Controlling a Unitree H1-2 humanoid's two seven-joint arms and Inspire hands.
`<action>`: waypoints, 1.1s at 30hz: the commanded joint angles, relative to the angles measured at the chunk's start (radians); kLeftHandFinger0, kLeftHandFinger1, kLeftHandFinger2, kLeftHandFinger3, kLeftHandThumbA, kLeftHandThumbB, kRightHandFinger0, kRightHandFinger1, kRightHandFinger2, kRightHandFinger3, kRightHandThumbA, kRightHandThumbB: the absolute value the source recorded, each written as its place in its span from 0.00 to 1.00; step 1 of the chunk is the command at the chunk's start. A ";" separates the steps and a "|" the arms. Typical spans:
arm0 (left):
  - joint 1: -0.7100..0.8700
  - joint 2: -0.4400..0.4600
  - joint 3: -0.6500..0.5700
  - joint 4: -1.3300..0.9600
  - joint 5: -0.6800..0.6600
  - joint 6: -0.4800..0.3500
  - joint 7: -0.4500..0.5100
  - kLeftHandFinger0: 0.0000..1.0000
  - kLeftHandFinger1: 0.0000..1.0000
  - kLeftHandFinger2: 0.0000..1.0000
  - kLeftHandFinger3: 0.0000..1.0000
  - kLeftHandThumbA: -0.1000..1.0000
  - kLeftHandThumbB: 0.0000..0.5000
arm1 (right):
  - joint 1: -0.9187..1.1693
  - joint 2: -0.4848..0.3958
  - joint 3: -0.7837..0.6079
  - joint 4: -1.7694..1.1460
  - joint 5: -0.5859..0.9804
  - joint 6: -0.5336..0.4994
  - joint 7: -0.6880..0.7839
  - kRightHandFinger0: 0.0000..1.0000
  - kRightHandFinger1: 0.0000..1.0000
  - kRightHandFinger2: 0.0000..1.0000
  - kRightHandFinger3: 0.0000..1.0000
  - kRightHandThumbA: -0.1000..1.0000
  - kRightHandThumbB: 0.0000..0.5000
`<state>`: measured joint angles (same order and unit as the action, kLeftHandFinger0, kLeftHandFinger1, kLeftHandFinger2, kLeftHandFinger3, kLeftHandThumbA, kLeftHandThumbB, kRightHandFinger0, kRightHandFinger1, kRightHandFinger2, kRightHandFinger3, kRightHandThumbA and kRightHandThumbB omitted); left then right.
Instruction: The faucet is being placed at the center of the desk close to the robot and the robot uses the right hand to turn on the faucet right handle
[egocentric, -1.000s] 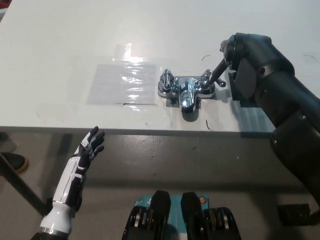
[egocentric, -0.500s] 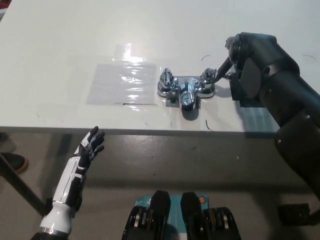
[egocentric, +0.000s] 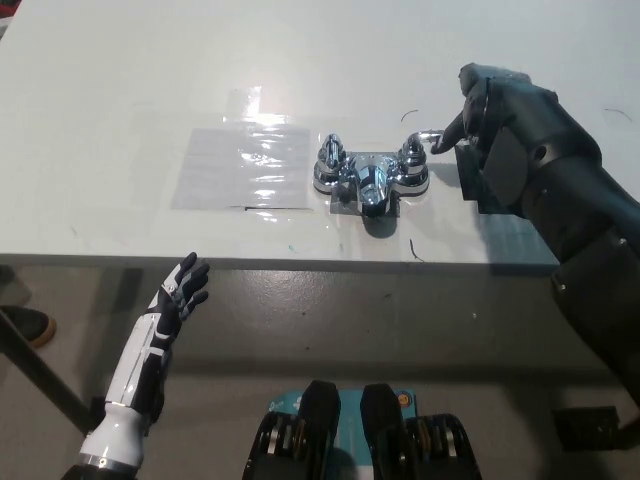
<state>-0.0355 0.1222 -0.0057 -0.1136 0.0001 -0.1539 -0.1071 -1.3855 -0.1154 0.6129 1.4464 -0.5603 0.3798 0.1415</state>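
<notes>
**A:** What's different from a second ago?

**B:** The right hand (egocentric: 510, 140) has pulled back. It was reaching down over the faucet's right handle (egocentric: 416, 152). Now it sits just off that handle's outer side, a little farther from the robot, and touches only the tip of the lever (egocentric: 431, 135).

**A:** And the lever itself?

**B:** It was hidden under the hand. Now it shows as a thin chrome arm pointing from the handle's hub straight out toward the hand. My guess is the handle has been swung round, so the turn is under way or nearly done. No water would show it here, so I can't confirm that.

**A:** Is the hand gripping the lever or just pushing it?

**B:** Just pushing it. The contact is at the tip, and the bulk of the hand hides the rest.

**A:** Where's the faucet (egocentric: 368, 180)?

**B:** On the white desk (egocentric: 120, 80), close to the edge on the robot's side, where it was before. A clear plastic sheet (egocentric: 245, 165) lies flat just beside its left handle (egocentric: 329, 155).

**A:** How does it look?

**B:** Polished chrome, throwing bright glints. It has a knob-like hub at each end and a short spout (egocentric: 372, 195) in the middle aimed toward the robot.

**A:** The other hand?

**B:** The left hand (egocentric: 180, 288) hangs well off the faucet's left, below the desk edge, with its fingers spread and nothing in it.
</notes>
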 joint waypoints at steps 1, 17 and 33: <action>-0.012 0.008 -0.006 -0.036 -0.013 -0.027 -0.013 1.00 1.00 1.00 1.00 1.00 0.70 | -0.072 -0.054 -0.011 -0.013 -0.013 0.004 -0.102 1.00 1.00 1.00 1.00 0.81 0.70; -0.014 0.013 -0.004 -0.029 -0.012 -0.032 -0.014 1.00 1.00 1.00 1.00 1.00 0.69 | -0.101 -0.149 -0.017 -0.254 0.088 -0.255 0.577 1.00 1.00 1.00 1.00 0.96 0.97; -0.022 0.012 -0.005 -0.017 -0.008 -0.026 -0.014 1.00 1.00 1.00 1.00 1.00 0.69 | 0.267 -0.600 -0.230 -1.562 0.836 0.090 0.880 1.00 1.00 1.00 1.00 1.00 1.00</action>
<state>-0.0338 0.1199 -0.0052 -0.1013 0.0002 -0.1455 -0.1068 -1.1274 -0.3052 0.5641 0.8523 -0.4173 0.3112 0.5386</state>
